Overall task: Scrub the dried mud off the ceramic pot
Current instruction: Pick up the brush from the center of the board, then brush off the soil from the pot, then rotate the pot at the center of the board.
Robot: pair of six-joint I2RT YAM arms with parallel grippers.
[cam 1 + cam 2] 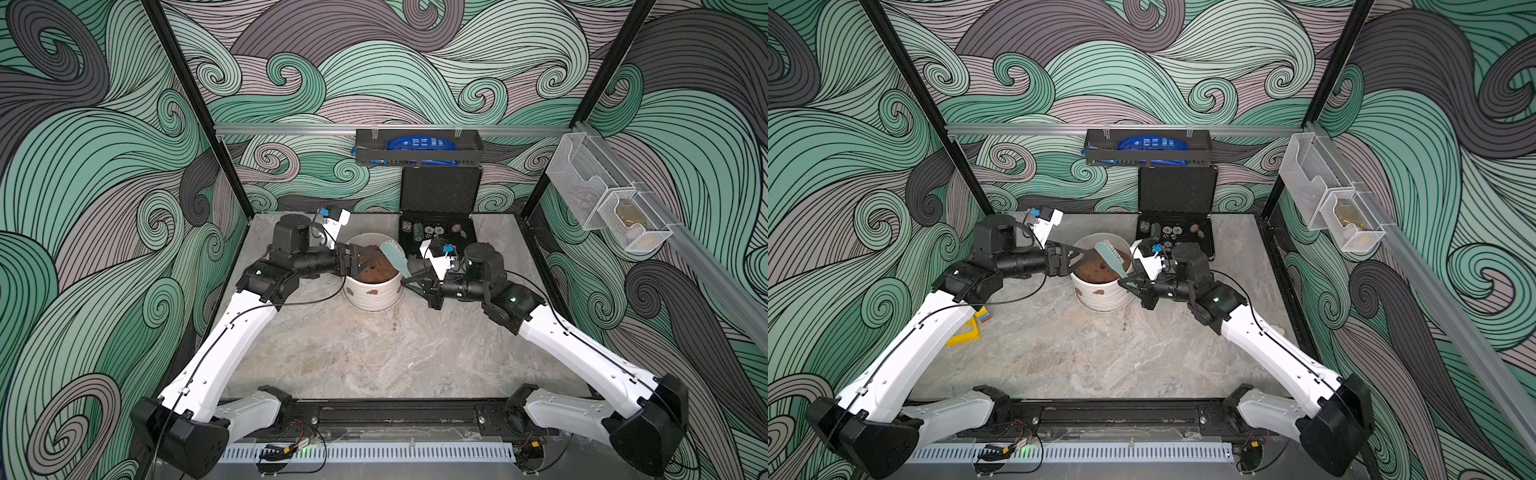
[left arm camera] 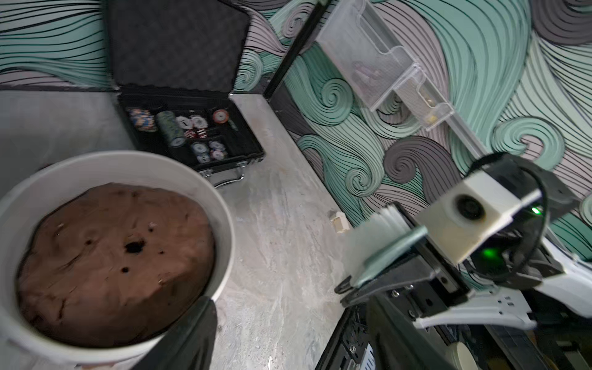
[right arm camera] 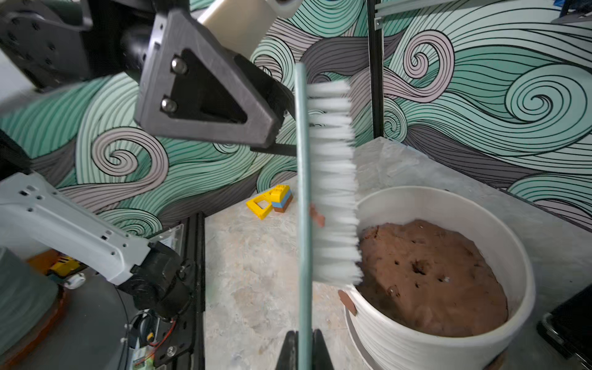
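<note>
Partly hidden under the left gripper [image 1: 365, 259], jaws spread and empty, the ribbed white ceramic pot [image 1: 387, 300] sits centre-far, reddish dried mud [image 1: 372, 292] patching its near wall; right gripper [image 3: 304, 341] clamps the teal scrub brush [image 3: 333, 179].

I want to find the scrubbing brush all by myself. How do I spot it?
Find the wide white ceramic pot standing on the marble table. Slanting above its rim, pinched at the handle end by the right gripper, is the brush. Nothing else near the pot is pale blue-green with white bristles.
</note>
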